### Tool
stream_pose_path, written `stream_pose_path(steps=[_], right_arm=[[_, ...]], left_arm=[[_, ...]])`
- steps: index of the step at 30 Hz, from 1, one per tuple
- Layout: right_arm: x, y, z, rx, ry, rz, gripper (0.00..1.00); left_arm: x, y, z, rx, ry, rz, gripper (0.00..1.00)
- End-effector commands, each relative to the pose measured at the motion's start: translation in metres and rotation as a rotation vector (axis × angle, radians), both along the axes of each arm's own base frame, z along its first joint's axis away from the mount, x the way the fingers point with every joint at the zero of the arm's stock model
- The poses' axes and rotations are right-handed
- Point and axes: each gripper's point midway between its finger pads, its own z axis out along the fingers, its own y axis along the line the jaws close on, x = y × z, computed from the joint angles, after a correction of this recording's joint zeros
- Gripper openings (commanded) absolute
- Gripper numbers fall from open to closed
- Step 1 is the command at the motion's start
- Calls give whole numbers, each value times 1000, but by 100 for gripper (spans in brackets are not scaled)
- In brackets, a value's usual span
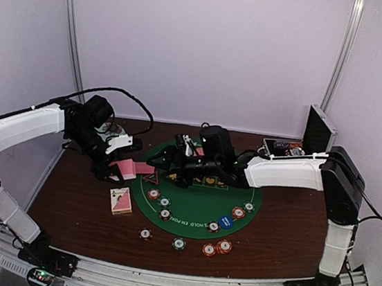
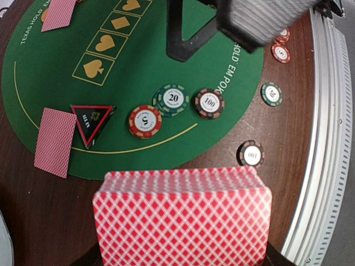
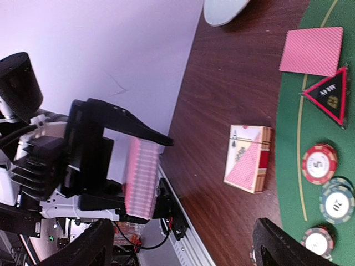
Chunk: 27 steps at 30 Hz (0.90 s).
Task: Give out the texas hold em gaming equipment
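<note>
My left gripper [image 1: 119, 168] is shut on a stack of pink-backed playing cards [image 2: 183, 216], held on edge above the table's left side; the stack hides its fingertips. My right gripper [image 3: 183, 249] stands open and empty over the left rim of the green mat [image 1: 197, 203], a short way from the stack [image 3: 141, 177]. One card [image 2: 55, 141] lies face down beside the black-red triangle marker [image 2: 91, 123], another [image 2: 58, 14] farther along the mat. Striped chips [image 2: 172, 100] sit along the mat's near edge. A blue disc [image 1: 225, 222] lies among them.
A card box [image 1: 121, 201] lies on the wood left of the mat. The pale blue plate [image 3: 224, 10] sits at the back left, and the open aluminium case [image 1: 318, 131] at the back right. More chips [image 1: 178, 243] lie off the mat near the front rail.
</note>
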Motion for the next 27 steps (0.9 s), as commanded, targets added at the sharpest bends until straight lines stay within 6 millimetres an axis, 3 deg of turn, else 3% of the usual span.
stream_pose_path(steps=[1,14,27], right_arm=[[-3,28,24,112,-10,29,90],[-14,61,29,209,22,82,84],[-18,74,26,230,49,113,82]], left_arm=[[6,-10,15,-54,-15,1,0],[8,-16,25,-88,-14,4,0],[7,-14,21,-75,-13,3,0]])
